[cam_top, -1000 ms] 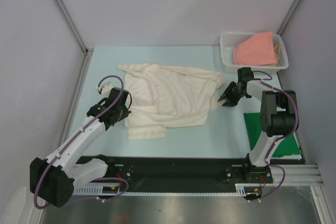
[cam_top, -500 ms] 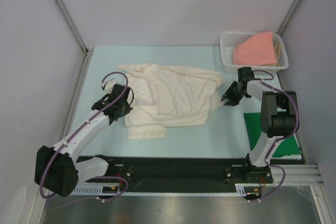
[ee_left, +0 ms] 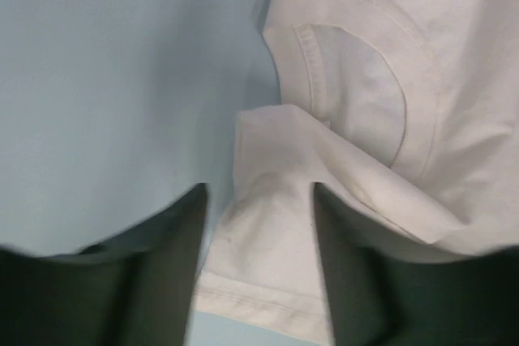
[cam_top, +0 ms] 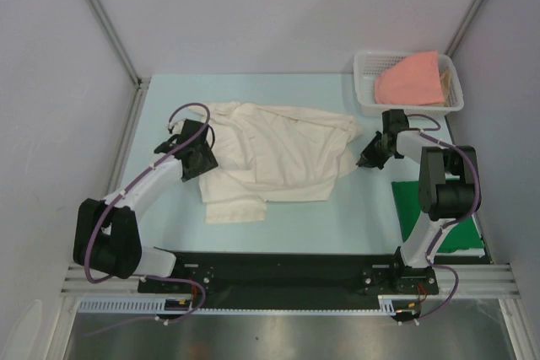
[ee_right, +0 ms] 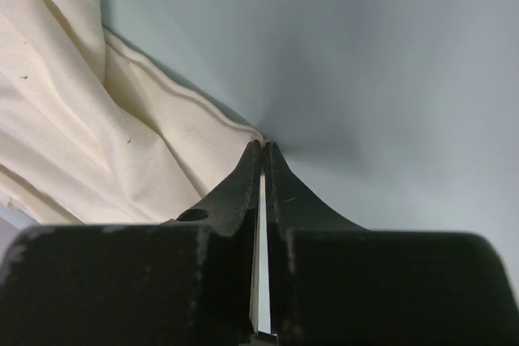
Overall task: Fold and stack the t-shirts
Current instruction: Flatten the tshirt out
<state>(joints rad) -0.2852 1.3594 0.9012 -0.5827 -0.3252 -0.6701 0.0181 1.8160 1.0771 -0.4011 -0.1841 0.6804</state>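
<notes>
Cream-white t-shirt (cam_top: pixel 278 158) lay rumpled mid-table in the top view with a gripper at each side, probably to pull it flat. Left gripper (ee_left: pixel 258 200) stood parted, straddling a fold beside the collar. Right gripper (ee_right: pixel 261 145) was clenched at the hem's edge, though whether it caught cloth I couldn't tell. Salmon-pink t-shirt (cam_top: pixel 409 77) waited in the basket (cam_top: pixel 364 99) upper right, dark green t-shirt (cam_top: pixel 412 200) lower right. No lettering was readable.

Basket (cam_top: pixel 364 94) close beyond right pincer (cam_top: pixel 361 162)

Spread shirt (cam_top: pixel 278 162) ctr — basket (cam_top: pixel 364 94) behind, right.
</notes>
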